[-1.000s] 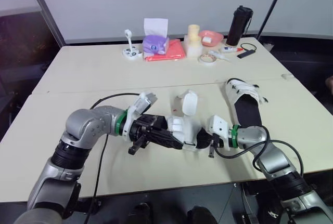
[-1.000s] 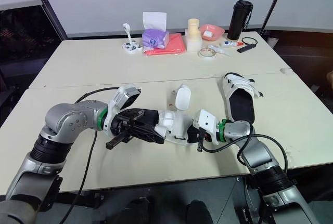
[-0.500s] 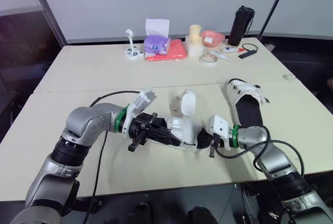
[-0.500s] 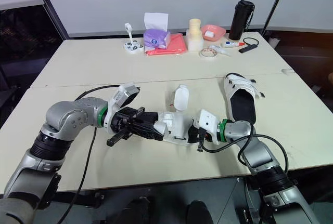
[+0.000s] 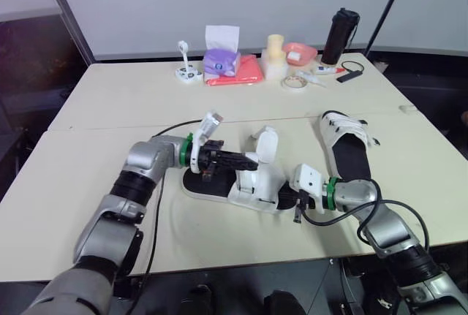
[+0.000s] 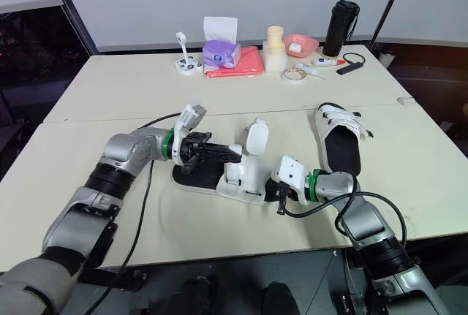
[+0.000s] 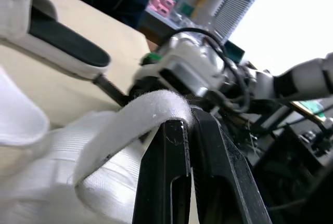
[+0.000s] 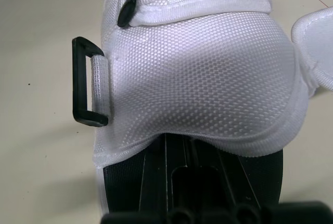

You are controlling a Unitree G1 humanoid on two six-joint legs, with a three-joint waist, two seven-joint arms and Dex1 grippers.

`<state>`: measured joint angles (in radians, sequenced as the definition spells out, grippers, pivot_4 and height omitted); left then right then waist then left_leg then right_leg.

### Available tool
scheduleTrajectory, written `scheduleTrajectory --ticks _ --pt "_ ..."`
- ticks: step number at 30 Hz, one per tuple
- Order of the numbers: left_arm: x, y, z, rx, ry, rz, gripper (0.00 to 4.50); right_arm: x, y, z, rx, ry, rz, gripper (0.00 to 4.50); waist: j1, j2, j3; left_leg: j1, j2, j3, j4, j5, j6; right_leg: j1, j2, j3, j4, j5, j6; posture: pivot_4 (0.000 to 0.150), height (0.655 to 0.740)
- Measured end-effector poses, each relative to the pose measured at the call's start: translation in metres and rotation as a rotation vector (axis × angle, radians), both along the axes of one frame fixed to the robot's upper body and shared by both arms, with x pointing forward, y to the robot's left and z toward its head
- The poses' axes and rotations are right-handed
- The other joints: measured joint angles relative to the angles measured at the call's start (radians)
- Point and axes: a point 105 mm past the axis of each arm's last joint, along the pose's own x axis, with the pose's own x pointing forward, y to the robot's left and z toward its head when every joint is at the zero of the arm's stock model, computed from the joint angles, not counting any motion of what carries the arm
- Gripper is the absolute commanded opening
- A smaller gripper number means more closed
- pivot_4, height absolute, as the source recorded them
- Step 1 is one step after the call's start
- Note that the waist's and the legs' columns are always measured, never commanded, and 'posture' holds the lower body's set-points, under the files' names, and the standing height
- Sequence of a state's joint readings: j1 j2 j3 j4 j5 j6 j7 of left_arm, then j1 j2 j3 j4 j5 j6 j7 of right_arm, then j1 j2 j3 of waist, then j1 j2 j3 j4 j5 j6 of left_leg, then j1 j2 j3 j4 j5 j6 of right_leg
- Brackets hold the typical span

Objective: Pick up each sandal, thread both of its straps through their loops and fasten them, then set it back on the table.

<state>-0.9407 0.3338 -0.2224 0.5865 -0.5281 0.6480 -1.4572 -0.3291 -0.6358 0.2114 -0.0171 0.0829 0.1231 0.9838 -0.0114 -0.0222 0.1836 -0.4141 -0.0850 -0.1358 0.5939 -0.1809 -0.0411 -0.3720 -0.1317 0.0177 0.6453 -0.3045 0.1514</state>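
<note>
Two cream tables (image 5: pixel 95 110) butted together, grey wall (image 5: pixel 146 8) behind; left hand (image 5: pixel 252 160) pinching strap (image 7: pixel 138 116)

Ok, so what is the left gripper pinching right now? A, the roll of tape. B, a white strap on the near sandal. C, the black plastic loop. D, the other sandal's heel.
B: in the left wrist view the left gripper has its two black fingers shut on the white strap of the near sandal, while the other sandal lies apart on the robot's right.
</note>
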Motion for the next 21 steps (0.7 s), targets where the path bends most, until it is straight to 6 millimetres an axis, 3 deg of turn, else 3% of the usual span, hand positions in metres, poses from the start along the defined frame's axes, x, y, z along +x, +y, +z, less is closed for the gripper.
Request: scheduleTrajectory --ticks 7,10,15,21 --pt "0.007 -0.008 -0.024 0.034 0.047 0.015 0.03 -0.001 -0.001 0.0 -0.001 -0.007 -0.01 0.0 0.0 0.0 0.0 0.0 -0.002 0.0 0.0 0.0 0.0 0.001 0.0 -0.001 0.0 0.0 0.001 0.15 0.74" --pt "0.009 -0.008 -0.03 0.044 0.076 0.027 0.97 -0.001 -0.002 0.0 -0.001 -0.005 -0.015 0.0 0.001 0.0 0.0 0.0 -0.002 -0.001 0.001 0.0 0.0 0.001 -0.001 -0.002 0.0 0.0 0.001 0.15 0.74" --pt "0.016 -0.007 -0.034 0.014 0.124 0.08 3.5 -0.001 -0.002 0.0 -0.002 -0.005 -0.016 0.0 0.001 0.0 0.0 0.0 -0.002 -0.002 0.001 0.0 0.0 0.002 -0.001 -0.002 0.0 -0.001 0.001 0.15 0.74" --pt "0.036 -0.007 -0.023 -0.029 0.095 0.216 3.5 -0.001 -0.002 0.0 -0.007 -0.005 -0.019 0.0 0.0 -0.001 0.0 0.0 -0.003 -0.003 0.003 0.0 0.0 0.003 -0.001 -0.004 0.0 -0.001 0.002 0.15 0.74"
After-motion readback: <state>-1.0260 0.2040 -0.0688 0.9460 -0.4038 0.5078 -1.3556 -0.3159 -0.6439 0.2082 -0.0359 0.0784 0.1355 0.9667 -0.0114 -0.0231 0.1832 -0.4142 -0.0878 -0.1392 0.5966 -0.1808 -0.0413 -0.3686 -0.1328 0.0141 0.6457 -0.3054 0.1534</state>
